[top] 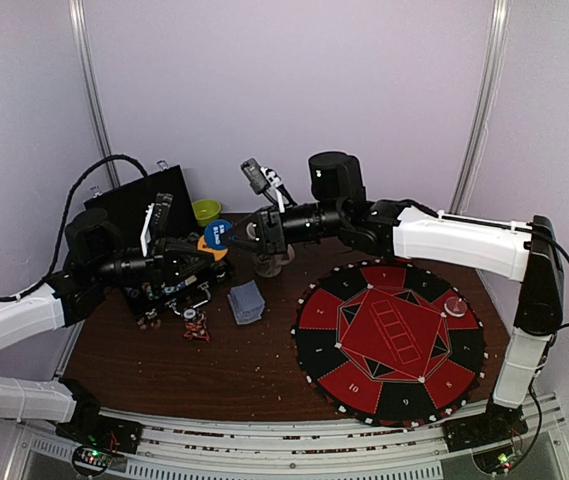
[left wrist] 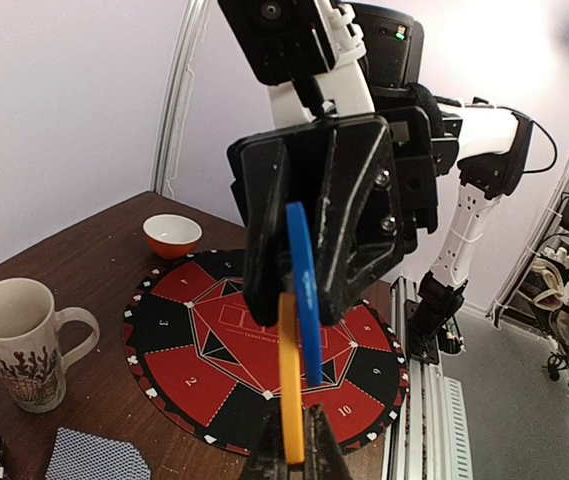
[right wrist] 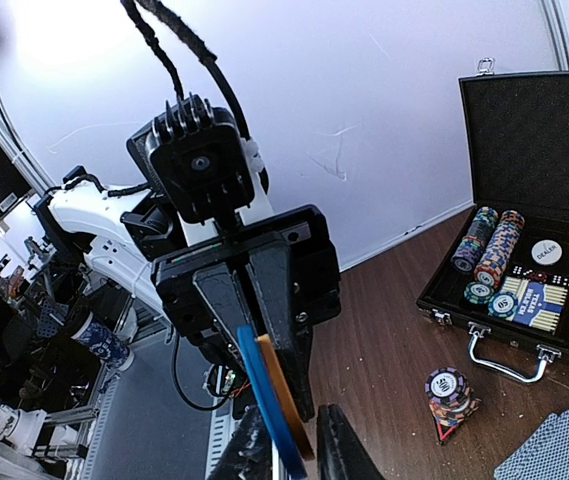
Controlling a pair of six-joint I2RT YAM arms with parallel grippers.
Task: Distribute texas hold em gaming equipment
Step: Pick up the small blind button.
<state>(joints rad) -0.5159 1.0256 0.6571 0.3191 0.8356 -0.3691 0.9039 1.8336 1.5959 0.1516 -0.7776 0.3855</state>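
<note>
Both grippers meet in the air over the back left of the table. My left gripper (left wrist: pixel 297 440) is shut on the edge of an orange button disc (left wrist: pixel 291 380). A blue button disc (right wrist: pixel 269 400) stands on edge between the fingers of my right gripper (right wrist: pixel 294 440), flat against the orange disc (right wrist: pixel 289 390), whose rim also reaches between those fingers. In the top view the blue disc (top: pixel 218 234) sits just above the orange one (top: pixel 207 252). A deck of grey-blue cards (top: pixel 247 302) lies on the table, and a clear disc (top: pixel 454 307) rests on the round mat.
A round red and black felt mat (top: pixel 389 340) covers the right half of the table. An open black chip case (right wrist: pixel 534 280) stands at the back left. Near it are a small chip stack (right wrist: pixel 446 390), a white mug (left wrist: pixel 24 340), a red-rimmed bowl (left wrist: pixel 172 235) and a green bowl (top: pixel 206 210).
</note>
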